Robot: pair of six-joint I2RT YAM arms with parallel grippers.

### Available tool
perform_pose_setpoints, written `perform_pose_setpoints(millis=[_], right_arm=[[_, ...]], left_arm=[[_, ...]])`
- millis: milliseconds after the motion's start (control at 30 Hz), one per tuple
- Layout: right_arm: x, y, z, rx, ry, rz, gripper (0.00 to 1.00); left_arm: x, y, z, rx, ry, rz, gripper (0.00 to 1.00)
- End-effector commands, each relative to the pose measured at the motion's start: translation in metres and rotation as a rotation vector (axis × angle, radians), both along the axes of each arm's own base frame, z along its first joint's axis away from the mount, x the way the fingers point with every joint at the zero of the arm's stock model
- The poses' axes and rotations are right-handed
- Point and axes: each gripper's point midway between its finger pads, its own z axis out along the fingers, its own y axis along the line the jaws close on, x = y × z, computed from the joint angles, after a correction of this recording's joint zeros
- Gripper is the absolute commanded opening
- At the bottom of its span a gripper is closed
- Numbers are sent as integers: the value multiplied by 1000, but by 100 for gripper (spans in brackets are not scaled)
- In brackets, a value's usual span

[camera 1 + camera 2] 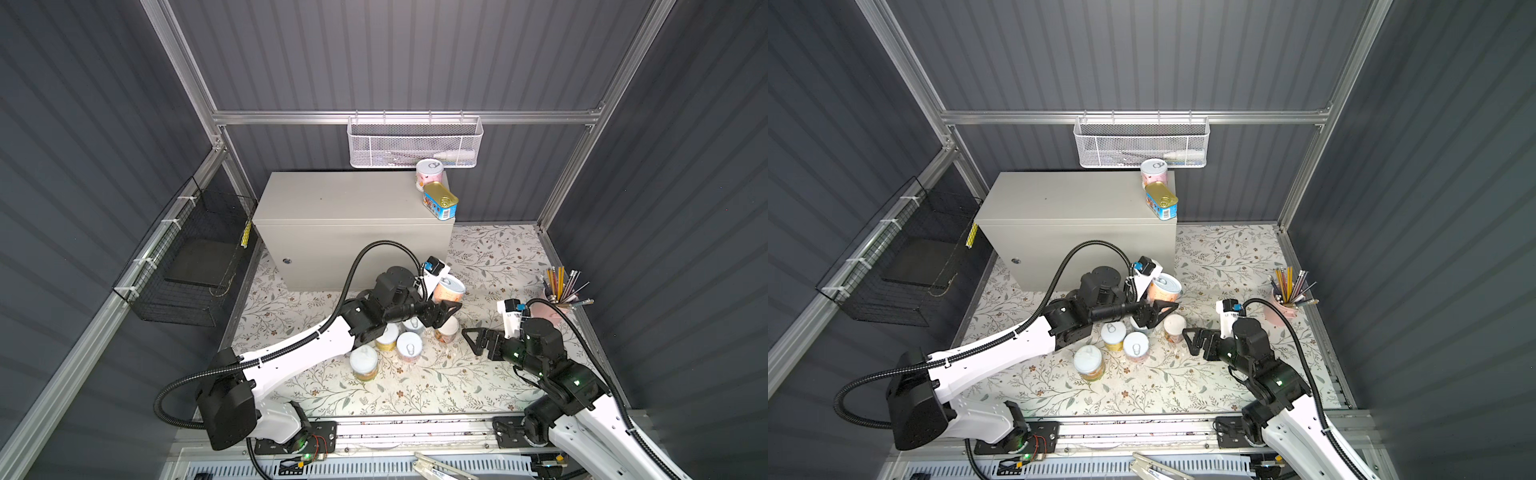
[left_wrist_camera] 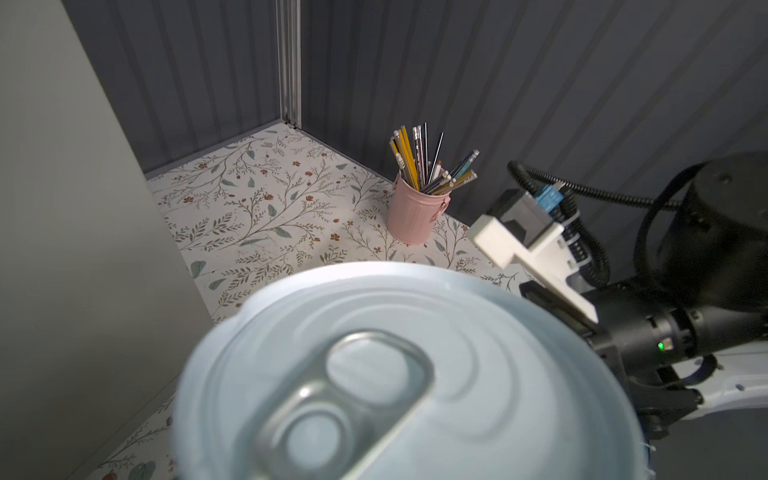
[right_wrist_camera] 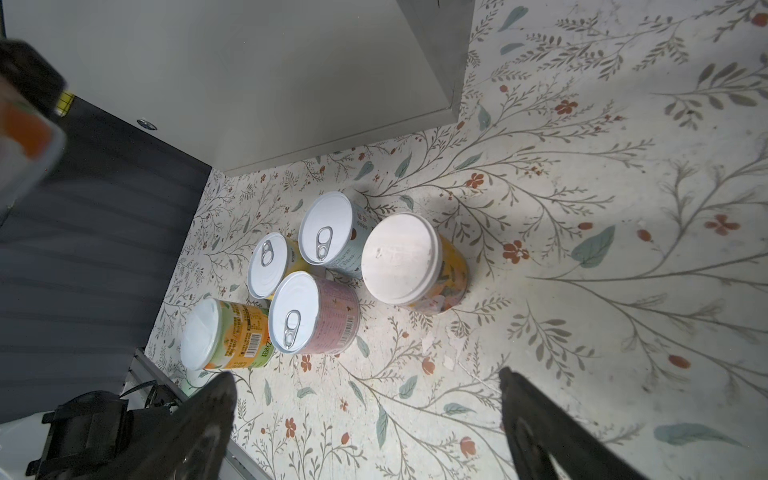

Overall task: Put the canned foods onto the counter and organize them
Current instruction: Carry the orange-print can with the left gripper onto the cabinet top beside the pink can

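Light falls from overhead: the floral mat (image 1: 490, 257) is bright, the walls (image 1: 83, 124) dim. In my left wrist view the held can (image 2: 399, 374) sits too close and blurs. In my right wrist view my right fingers (image 3: 199, 424) show dark and unfocused; soft shadows flank the standing cans (image 3: 316, 307).

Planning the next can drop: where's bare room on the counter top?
Counter top is bare from its left edge across to the pink can and gold-topped tin. Crowded only at that right end: tin in front, can behind.
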Motion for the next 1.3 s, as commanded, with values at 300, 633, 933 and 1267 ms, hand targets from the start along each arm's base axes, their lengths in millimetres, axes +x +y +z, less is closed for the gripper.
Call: perform_pose_setpoints(millis=[300,633,933,1267], right_arm=[[-3,-1,-7,-5,-49,14,99],[-5,-1,-21,-10,-29,21,99],[-4,0,-28,-17,-22,25,99],[-2,4,-32,2,-14,30,99]], left_arm=[[26,29,98,-91,-96,101,60],[77,76,146,-188,-138,271,61],[132,98,181,-257,-208,371,61],[210,117,192,-350,-197,451,60]])
